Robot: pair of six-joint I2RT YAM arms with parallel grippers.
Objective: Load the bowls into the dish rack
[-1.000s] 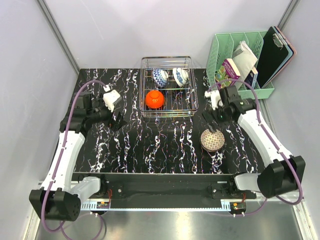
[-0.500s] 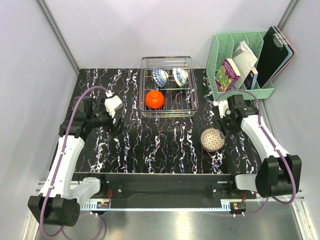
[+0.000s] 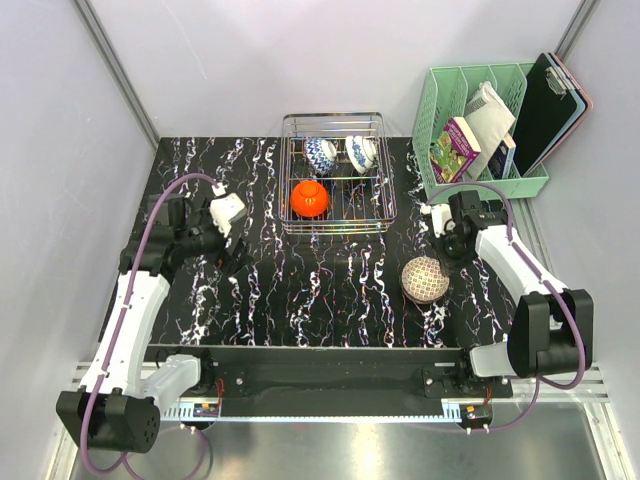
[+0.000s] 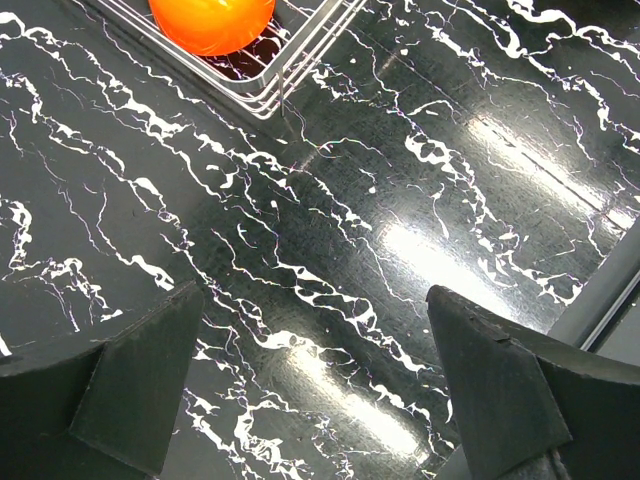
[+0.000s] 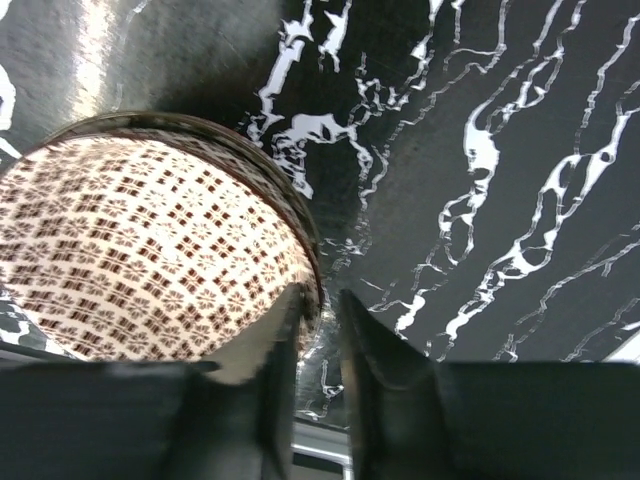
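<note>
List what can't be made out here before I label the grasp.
- Right wrist: whether the right end effector actually pinches the net-patterned bowl. Its fingers straddle the rim, blurred, and hide the contact.
- Top: the same grip, hidden under the right arm's wrist.
- Left wrist: dish rack and orange bowl cut off by the top edge.
- Top: print on items in the green organiser, too small.

From the left wrist we get only part of the orange bowl (image 4: 212, 18) and a corner of the dish rack (image 4: 300, 62), both cut at the top edge; blurred fingers (image 5: 382, 352) of the right gripper (image 5: 320, 302) cover some rim of the net-patterned bowl (image 5: 140, 260); whether they pinch it we cannot tell.
</note>
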